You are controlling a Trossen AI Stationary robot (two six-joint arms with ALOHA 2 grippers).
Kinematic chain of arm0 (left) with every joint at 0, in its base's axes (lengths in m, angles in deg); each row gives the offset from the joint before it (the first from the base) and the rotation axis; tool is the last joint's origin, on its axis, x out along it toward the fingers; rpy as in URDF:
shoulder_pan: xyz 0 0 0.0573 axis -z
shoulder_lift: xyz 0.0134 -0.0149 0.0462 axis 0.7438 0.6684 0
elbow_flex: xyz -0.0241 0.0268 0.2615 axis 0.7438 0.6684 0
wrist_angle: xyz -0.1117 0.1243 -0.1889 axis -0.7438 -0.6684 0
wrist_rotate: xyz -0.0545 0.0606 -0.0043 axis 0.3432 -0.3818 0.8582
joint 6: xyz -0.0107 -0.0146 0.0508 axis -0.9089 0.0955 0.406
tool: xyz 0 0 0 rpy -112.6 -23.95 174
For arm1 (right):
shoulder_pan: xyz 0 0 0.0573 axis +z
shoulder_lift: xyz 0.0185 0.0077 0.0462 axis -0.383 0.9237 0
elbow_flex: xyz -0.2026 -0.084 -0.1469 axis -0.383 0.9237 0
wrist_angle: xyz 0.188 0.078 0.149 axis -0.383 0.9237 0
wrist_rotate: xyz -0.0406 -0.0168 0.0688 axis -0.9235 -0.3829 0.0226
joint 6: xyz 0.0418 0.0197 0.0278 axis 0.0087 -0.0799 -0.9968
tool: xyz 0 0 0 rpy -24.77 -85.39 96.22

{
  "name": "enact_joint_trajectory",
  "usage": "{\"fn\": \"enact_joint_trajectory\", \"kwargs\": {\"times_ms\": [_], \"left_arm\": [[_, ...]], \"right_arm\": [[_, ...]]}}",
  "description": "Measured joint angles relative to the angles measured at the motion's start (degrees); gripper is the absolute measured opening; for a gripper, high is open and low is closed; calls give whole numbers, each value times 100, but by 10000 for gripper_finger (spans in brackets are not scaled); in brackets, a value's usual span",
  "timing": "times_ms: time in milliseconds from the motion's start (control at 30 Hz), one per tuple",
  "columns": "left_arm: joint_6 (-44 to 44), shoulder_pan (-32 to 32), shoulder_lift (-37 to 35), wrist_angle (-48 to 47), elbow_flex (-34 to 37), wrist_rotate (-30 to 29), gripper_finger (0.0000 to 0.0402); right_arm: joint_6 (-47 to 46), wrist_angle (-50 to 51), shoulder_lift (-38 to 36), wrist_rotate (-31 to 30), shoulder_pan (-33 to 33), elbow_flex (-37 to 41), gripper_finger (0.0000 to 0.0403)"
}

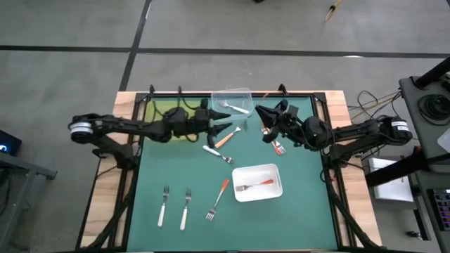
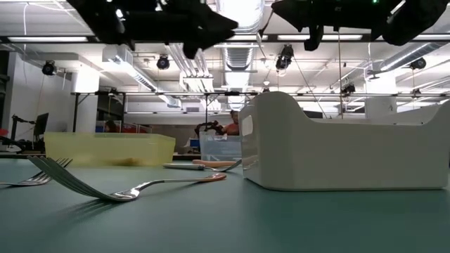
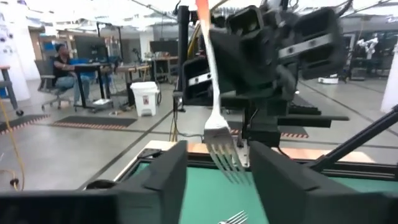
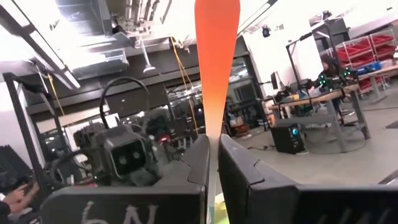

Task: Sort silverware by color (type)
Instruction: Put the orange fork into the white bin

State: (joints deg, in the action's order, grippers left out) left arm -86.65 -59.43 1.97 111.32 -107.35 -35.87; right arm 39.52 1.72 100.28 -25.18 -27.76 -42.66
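Partly sorted: one fork in clear tray (image 1: 232,98), one in white tray (image 1: 257,182), several loose; right claw (image 4: 212,155) clamped on orange fork (image 4: 216,56), left claw (image 3: 214,171) apart.

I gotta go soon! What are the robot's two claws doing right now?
Left gripper: open, holding nothing.
Right gripper: shut on a red-orange fork.

Clear tray (image 1: 232,95), white tray (image 1: 275,173), yellow tray (image 2: 105,149), green table (image 1: 295,218).
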Motion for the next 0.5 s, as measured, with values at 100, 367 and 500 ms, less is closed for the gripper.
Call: {"fn": "enact_joint_trajectory", "kwargs": {"times_ms": [100, 367, 500], "left_arm": [[-21, 0, 396, -3, -288, -113, 205], [-81, 2, 1017, -13, -767, 22, 244], [-205, 3, 1132, -10, -876, 218, 244]], "right_arm": [[39, 25, 1, 0, 3, -14, 12], [257, 110, 7, -2, 4, -15, 12], [406, 117, 7, -2, 4, -15, 12]]}}
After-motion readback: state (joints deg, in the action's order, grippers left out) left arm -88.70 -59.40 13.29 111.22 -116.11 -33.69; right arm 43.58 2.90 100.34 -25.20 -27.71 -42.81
